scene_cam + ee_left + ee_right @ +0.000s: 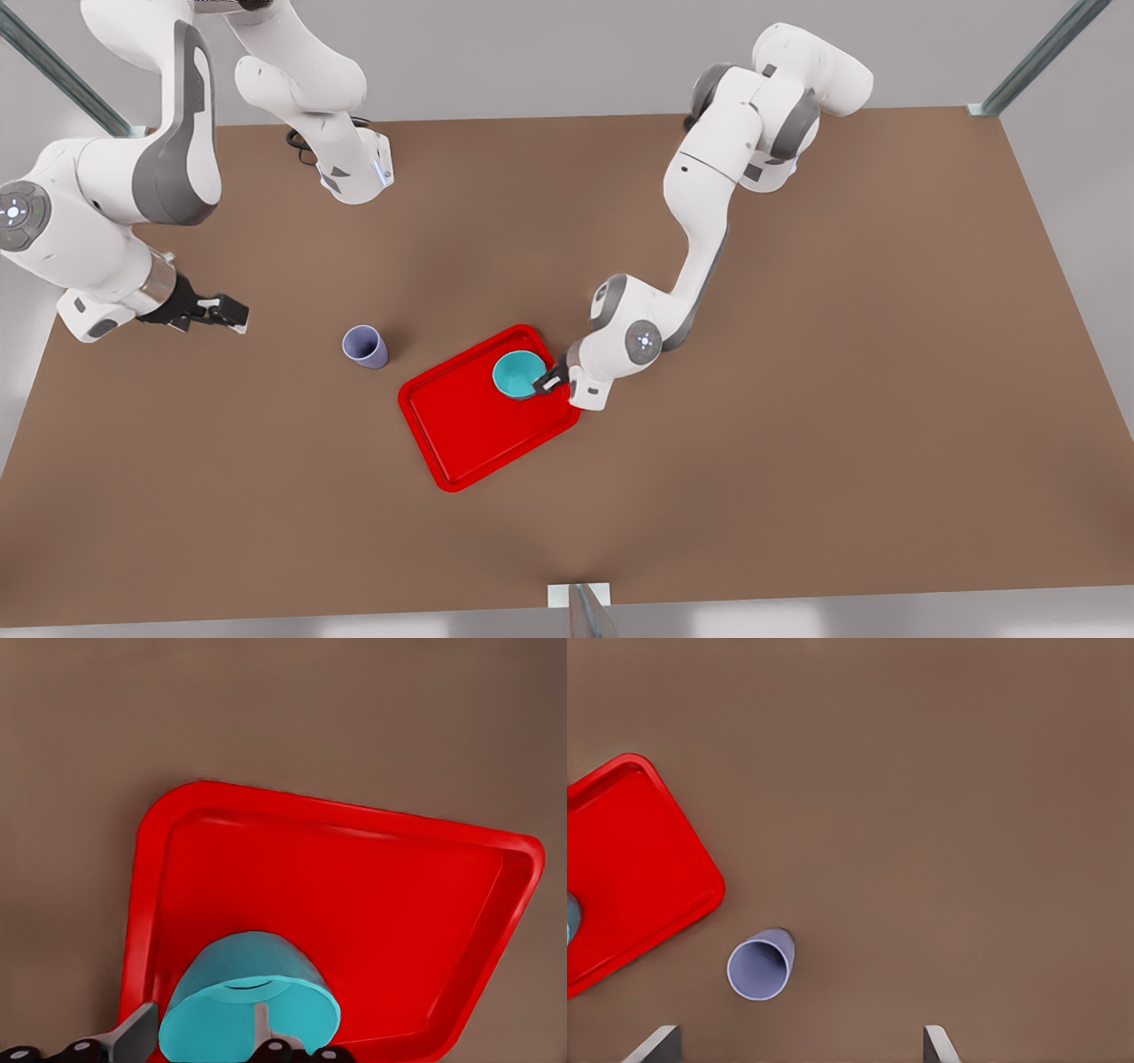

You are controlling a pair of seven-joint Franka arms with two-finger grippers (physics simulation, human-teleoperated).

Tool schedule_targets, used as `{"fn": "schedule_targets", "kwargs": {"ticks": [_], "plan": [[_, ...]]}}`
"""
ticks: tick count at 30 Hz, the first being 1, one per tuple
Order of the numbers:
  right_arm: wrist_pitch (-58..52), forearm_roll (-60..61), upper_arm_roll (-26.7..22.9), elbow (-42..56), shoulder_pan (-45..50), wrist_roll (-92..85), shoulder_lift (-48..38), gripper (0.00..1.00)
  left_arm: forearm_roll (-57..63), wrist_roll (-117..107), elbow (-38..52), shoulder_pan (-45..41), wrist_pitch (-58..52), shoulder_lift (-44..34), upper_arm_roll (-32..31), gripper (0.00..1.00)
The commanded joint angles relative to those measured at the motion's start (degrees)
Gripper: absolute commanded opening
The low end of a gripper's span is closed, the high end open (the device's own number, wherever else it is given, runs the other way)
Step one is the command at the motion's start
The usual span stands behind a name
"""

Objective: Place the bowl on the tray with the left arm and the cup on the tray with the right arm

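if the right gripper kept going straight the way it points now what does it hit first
Probably the bare table: the open right gripper points just past the cup, though depth is unclear.

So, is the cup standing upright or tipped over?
Upright: the cup stands on the table, open mouth upward, beside the tray.

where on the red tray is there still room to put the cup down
The tray is bare across its middle and the half toward the cup. The corner by the left gripper is crowded: it grips the bowl's rim there. The open right gripper waits over the table.
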Motion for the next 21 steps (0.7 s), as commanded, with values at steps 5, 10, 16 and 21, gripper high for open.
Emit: {"fn": "schedule_targets", "kwargs": {"ticks": [5, 10, 16, 21], "plan": [[-1.2, 0.1, 0.3, -1.1, 2.9, 0.3, 3.5, 1.00, 23.6, 35.3, 0.4, 7.2, -37.3, -15.0, 11.2, 1.00], [12.4, 1.1, 3.8, -19.5, 3.3, 2.0, 5.8, 1.00, 36.6, 57.1, 0.5, 7.2, -52.1, -26.0, 18.5, 1.00], [19.6, 1.5, 2.5, -26.9, 2.2, 2.1, 8.4, 1.00, 42.9, 56.3, -11.6, 11.8, -44.6, -37.5, 10.1, 1.00], [23.3, 1.6, 2.2, -26.7, 1.6, 2.2, 11.3, 1.00, 39.6, 56.2, -10.8, 14.6, -43.7, -40.0, 10.2, 1.00]]}}
